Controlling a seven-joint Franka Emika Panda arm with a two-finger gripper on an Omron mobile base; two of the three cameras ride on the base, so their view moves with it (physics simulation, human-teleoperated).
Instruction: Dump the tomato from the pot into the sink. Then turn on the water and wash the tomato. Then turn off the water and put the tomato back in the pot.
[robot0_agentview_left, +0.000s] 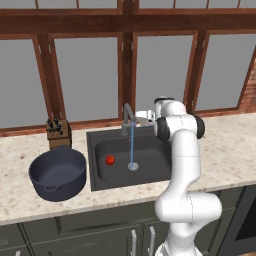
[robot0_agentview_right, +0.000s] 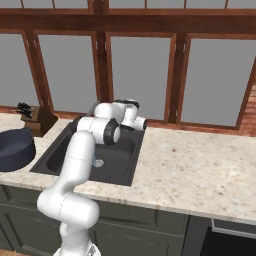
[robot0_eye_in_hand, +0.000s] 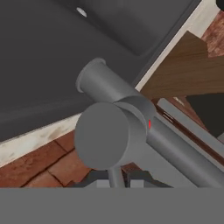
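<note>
Granite counter (robot0_agentview_left: 230, 150) carries our black sink (robot0_agentview_left: 150, 176), water running at its drain; left sits the pot (robot0_agentview_left: 57, 173). We see our gripper (robot0_eye_in_hand: 117, 180) clenched on the faucet (robot0_agentview_left: 128, 117) lever. Tomato (robot0_agentview_left: 110, 160) lies in the sink's left.

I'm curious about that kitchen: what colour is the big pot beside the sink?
Dark blue-grey, inside and out. The pot shows best in the left base view.
</note>
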